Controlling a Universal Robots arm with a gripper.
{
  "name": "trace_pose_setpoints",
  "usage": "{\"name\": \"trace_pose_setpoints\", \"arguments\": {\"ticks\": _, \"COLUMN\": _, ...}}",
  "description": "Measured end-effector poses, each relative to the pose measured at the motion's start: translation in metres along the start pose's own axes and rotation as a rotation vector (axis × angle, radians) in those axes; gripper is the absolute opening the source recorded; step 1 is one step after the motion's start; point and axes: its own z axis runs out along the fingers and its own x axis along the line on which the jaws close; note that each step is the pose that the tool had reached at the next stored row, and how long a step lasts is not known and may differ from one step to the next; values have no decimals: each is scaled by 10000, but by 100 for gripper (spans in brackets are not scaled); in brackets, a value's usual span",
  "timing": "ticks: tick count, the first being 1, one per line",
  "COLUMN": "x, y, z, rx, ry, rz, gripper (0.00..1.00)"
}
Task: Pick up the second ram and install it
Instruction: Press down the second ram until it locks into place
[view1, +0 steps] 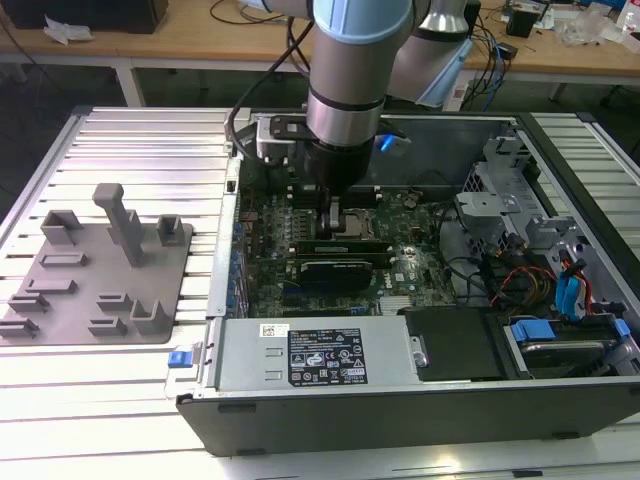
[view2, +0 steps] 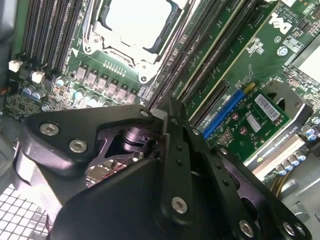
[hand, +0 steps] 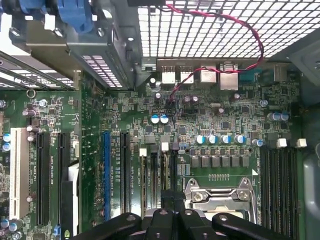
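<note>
**An electronics and robotics lab**

An open computer case (view1: 420, 400) lies on its side on a ribbed metal table (view1: 140, 130), its green circuit board (view1: 300, 215) and wiring exposed. A robot arm (view1: 358, 70) reaches down into the case. Near the table's edge on the exterior view's left sits a grey plastic tray (view1: 95, 290) of moulded holding blocks. Beyond the table's far edge stand wooden workbenches (view1: 200, 45) strewn with cables (view1: 495, 50) and small devices. In the first wrist view the board's slots (hand: 50, 175), capacitors (hand: 220, 139) and processor socket (hand: 220, 197) show close up.
</note>
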Motion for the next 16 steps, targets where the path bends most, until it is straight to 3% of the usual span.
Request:
{"name": "trace_pose_setpoints", "arguments": {"ticks": 8, "x": 5, "y": -32, "z": 17, "rx": 3, "ry": -6, "rz": -1, "gripper": 8}}
{"name": "trace_pose_setpoints", "arguments": {"ticks": 16, "x": 9, "y": -35, "z": 98, "rx": -2, "ry": -19, "rz": -3, "gripper": 8}}
